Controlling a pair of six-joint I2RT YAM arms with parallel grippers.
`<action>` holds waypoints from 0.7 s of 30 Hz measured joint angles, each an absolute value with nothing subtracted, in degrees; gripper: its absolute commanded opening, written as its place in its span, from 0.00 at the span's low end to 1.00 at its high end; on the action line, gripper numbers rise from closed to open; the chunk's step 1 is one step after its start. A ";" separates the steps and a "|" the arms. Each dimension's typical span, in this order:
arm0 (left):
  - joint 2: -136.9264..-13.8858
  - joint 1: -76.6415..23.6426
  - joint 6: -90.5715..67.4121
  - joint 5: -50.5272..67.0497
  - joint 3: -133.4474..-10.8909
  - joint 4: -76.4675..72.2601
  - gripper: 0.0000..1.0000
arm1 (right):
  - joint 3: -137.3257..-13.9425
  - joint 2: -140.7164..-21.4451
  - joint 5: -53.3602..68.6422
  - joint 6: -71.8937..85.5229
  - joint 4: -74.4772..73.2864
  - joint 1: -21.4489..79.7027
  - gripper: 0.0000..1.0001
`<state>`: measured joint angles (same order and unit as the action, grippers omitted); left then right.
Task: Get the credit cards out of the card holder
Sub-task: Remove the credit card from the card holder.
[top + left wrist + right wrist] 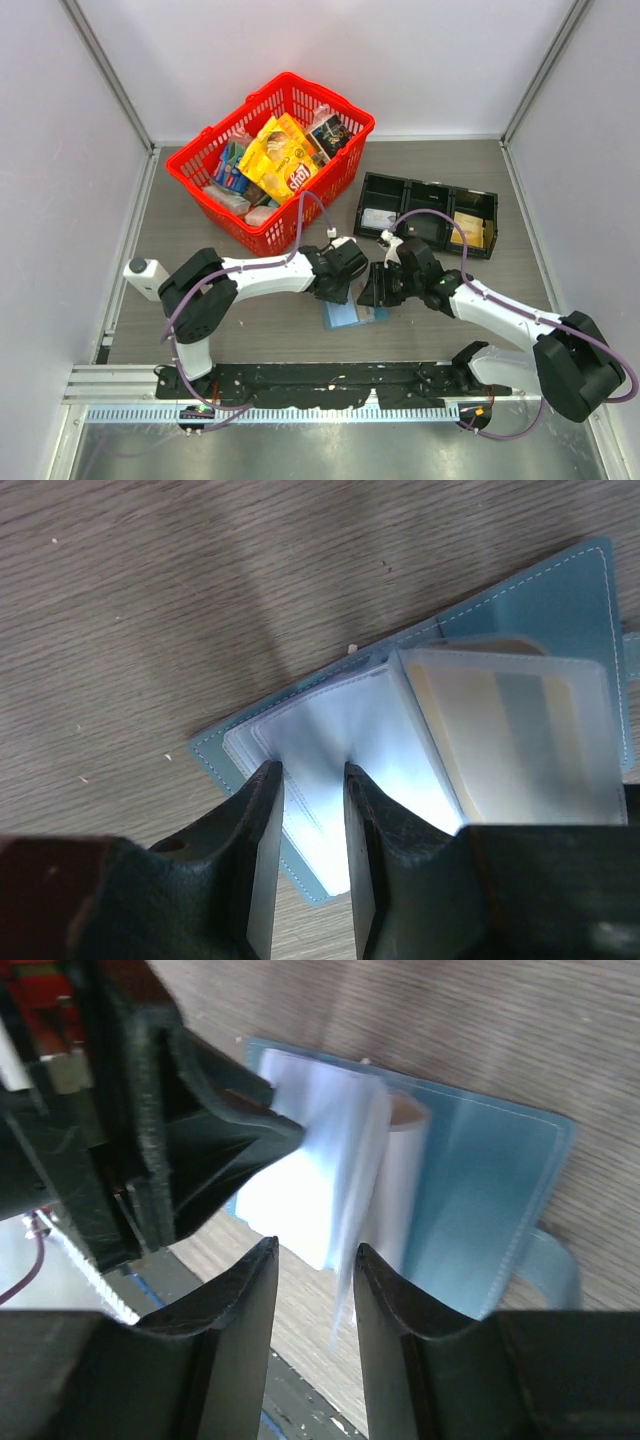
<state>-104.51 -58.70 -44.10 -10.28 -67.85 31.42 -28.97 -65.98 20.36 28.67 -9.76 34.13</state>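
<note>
Your left claw [308, 770] rests barely open on the wallet's [520, 600] clear sleeves [340, 720], holding nothing; right claw [315, 1252] slightly open astride one sleeve, grip unclear; tan card [500, 730] sits sleeved.

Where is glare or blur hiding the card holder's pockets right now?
Left wrist: clear sleeves blown out white near the fingers, tan card soft but readable. Right wrist: sleeves smeared and overexposed. Top external: sharp, evenly lit, but the card holder mostly covered by left gripper and right gripper.
</note>
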 measured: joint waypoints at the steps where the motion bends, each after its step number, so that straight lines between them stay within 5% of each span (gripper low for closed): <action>1: -104.49 -58.70 -44.10 -10.15 -67.77 31.09 0.33 | -28.97 -65.98 21.39 28.84 -9.10 34.17 0.44; 21: -93.95 -57.12 -48.51 -10.17 -56.42 23.68 0.35 | -28.97 -74.06 31.31 30.59 1.26 35.18 0.58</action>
